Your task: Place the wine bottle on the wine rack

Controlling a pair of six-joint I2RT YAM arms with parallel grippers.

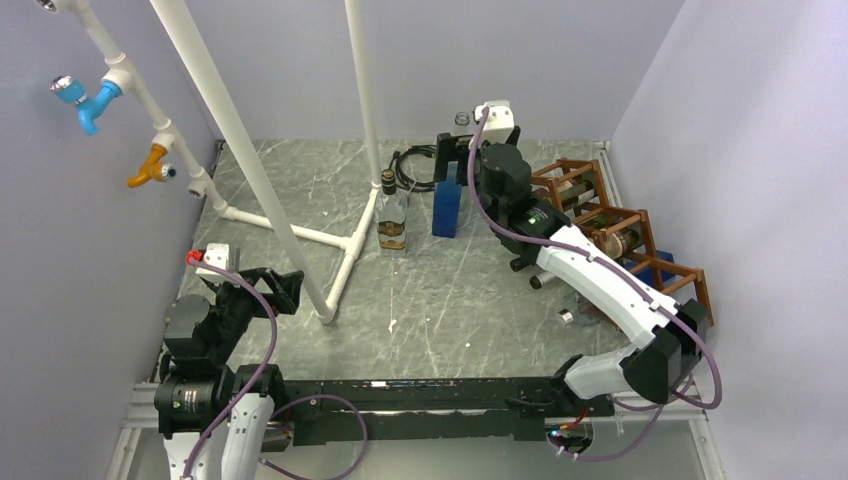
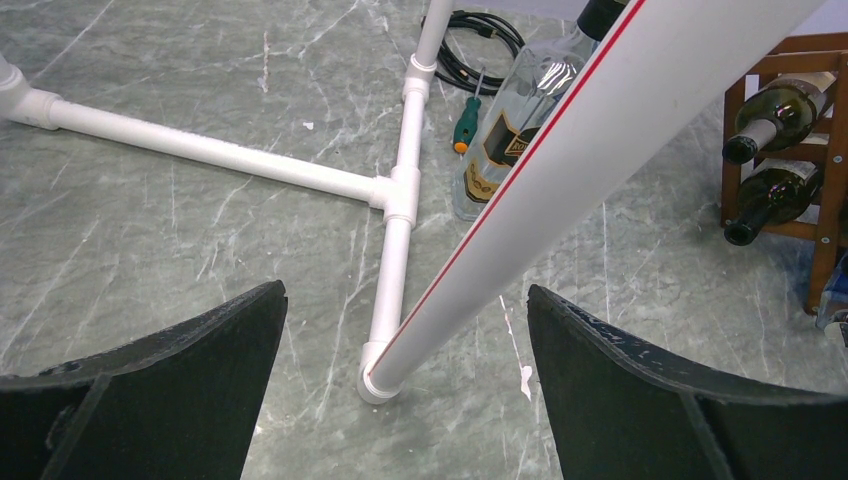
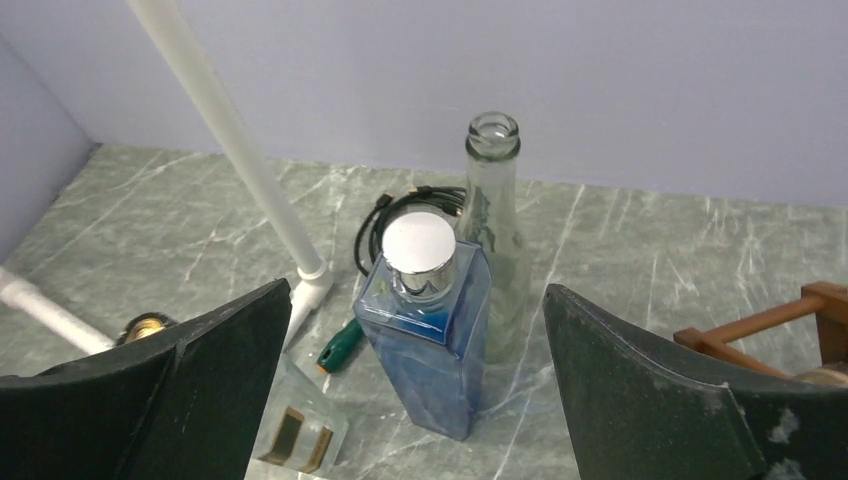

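The reddish-brown wine rack (image 1: 640,215) stands at the right of the table, with dark wine bottles (image 2: 785,110) lying in its cells; its corner shows in the right wrist view (image 3: 800,310). A blue square bottle (image 3: 430,340) with a silver cap stands upright near the back (image 1: 446,208). My right gripper (image 3: 418,290) is open, above and just in front of it, one finger on each side, not touching; it also shows in the top view (image 1: 455,160). My left gripper (image 2: 405,288) is open and empty at the near left (image 1: 285,290).
An empty clear glass bottle (image 3: 495,230) stands behind the blue one. A clear labelled bottle (image 1: 392,215) stands by the white pipe frame (image 1: 300,235). A green screwdriver (image 3: 340,345) and a black cable coil (image 2: 480,35) lie nearby. A slanted pipe (image 2: 560,170) crosses in front of the left gripper.
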